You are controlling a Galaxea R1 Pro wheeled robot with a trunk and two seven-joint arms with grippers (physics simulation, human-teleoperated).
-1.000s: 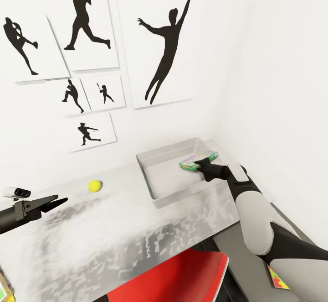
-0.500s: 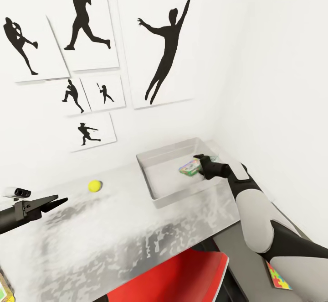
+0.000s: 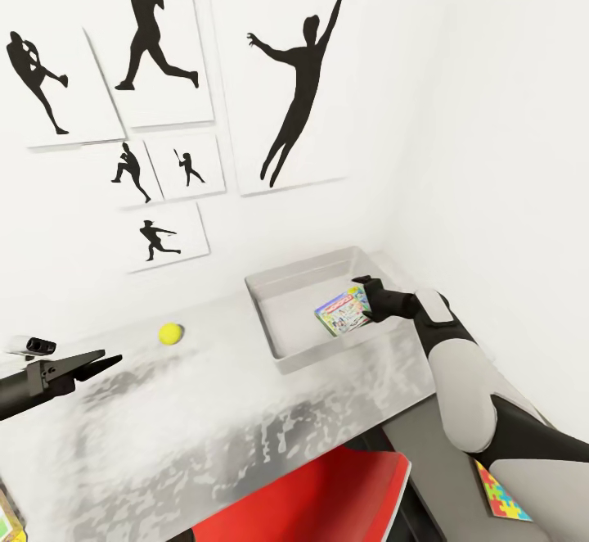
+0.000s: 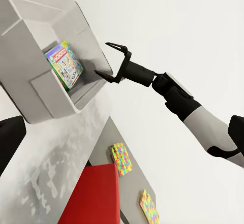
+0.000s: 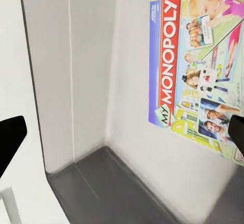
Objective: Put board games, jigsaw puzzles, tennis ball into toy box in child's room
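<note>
A board game with a bright Monopoly cover stands tilted inside the light grey toy box, near its right wall. My right gripper hangs open just beside the game, its fingers spread and holding nothing. The tennis ball lies on the table to the left of the box. My left gripper hovers open over the table's left part, well short of the ball. One jigsaw puzzle lies on the lower dark section; the left wrist view shows two jigsaw puzzles there.
A red chair is tucked under the table's front edge. White walls with black silhouette pictures close off the back and right. A colourful edge pokes in at the lower left corner.
My right gripper tipped the board game from flat to upright over the toy box, then opened and drew back slightly. The game now rests in the box. My left arm stayed still.
</note>
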